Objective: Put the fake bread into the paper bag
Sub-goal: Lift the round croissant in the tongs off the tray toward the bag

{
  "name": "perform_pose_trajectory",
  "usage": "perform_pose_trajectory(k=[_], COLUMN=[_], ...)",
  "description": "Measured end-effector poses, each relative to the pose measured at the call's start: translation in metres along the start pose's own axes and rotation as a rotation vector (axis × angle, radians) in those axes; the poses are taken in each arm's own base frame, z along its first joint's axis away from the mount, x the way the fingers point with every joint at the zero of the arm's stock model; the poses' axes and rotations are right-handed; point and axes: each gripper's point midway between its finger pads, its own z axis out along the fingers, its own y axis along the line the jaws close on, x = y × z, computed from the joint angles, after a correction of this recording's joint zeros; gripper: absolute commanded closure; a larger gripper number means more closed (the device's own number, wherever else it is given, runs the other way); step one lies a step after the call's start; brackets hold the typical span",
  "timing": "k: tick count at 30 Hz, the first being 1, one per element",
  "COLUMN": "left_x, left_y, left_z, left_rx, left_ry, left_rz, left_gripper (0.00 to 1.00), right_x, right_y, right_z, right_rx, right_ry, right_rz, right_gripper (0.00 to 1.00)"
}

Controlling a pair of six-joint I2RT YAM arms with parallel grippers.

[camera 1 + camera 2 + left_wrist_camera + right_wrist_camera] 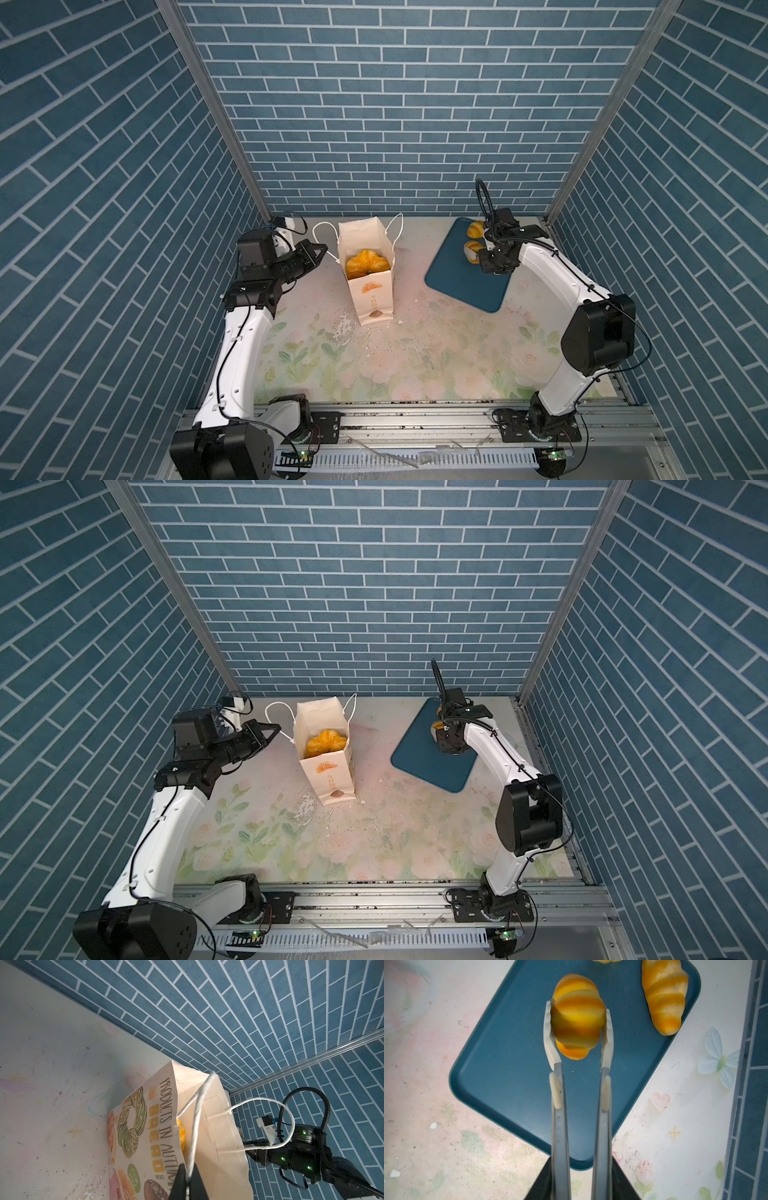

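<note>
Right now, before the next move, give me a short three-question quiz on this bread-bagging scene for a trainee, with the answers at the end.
1. True or false: the left arm's fingers pinch a white cord handle of the tall cream paper bag.
2. Over the dark blue rectangular tray, what do the thin metal tongs in the right arm's fingers clamp? A) a glossy orange striped croissant B) a ring doughnut C) nothing
3. Is the bag empty?
Key: 1 true. 2 A. 3 No: a golden lobed pastry shows inside.
</note>
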Motion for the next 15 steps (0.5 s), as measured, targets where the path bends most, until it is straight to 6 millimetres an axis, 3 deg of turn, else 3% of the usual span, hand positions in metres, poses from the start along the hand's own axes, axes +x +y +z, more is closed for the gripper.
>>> perform_pose_trajectory(k=[11, 15], left_x=[0.0, 0.001], left_y=[0.0, -0.001], left_z=[0.0, 0.0], left_rx=[0.003, 0.004], left_ry=[0.002, 0.003], left_rz=[0.0, 0.0], left_gripper=[0.92, 0.92], right_x=[0.004, -0.009], right_y=[0.03, 0.044], right_z=[-0.058, -0.085], right_rx=[-0.039, -0.058], right_ry=[-0.089, -0.145], right_rz=[-0.074, -0.104], right_gripper=[0.62, 0.62])
